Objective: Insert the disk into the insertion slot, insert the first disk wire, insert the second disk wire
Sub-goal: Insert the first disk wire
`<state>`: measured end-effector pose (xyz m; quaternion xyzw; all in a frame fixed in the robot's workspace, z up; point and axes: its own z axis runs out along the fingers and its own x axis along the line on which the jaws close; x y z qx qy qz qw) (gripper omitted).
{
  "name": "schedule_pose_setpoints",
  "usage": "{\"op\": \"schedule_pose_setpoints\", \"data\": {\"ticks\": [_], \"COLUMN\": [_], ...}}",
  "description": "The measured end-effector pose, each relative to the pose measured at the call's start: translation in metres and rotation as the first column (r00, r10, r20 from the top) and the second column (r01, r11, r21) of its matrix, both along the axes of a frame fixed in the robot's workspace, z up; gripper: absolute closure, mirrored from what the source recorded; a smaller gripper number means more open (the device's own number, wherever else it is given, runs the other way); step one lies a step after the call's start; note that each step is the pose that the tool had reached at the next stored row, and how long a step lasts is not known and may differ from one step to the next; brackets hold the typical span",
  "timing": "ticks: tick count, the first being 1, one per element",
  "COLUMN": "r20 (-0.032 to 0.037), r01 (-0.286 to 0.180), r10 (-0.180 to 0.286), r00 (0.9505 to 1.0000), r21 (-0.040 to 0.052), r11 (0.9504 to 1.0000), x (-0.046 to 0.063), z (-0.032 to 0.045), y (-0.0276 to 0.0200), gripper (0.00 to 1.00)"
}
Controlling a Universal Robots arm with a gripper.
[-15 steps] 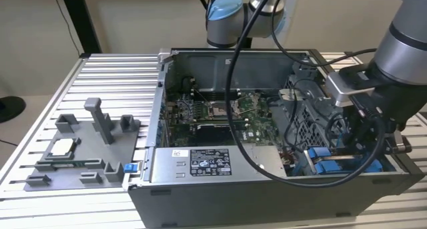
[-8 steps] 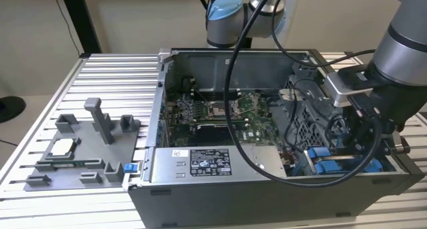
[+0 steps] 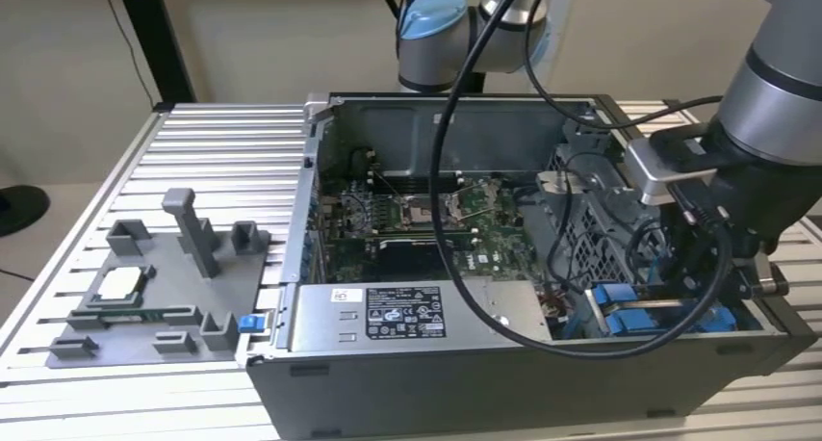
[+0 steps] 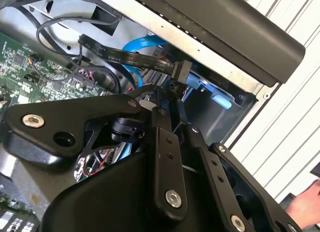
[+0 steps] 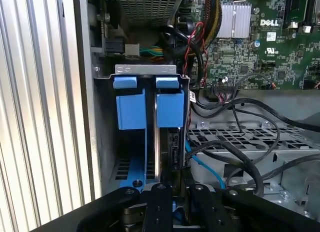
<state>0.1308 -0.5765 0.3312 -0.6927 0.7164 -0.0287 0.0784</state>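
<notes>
The disk sits edge-on in the drive bay, clipped in its blue carrier, with a second blue carrier in the slot beside it. In the exterior view the carriers lie at the case's near right corner, and my gripper reaches down beside them. A flat black disk wire ends in a black connector at the disk's end. My gripper is shut beside that connector, fingers drawn close together. A blue wire curves away from the disk's end beside my gripper.
The open computer case lies on a ribbed metal table, motherboard and grey power supply inside. Loose black cables cross a perforated cage. A grey fixture tray sits at the exterior view's left. A hand shows outside the case.
</notes>
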Motion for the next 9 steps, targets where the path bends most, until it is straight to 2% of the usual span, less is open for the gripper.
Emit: {"op": "schedule_pose_setpoints", "data": {"ticks": [9], "r20": [-0.0001], "r01": [0.02], "r10": [-0.02], "r00": [0.9998], "r21": [0.0001], "r11": [0.9998], "x": [-0.0007], "z": [-0.0052], "y": [0.0005], "gripper": [1.0]}}
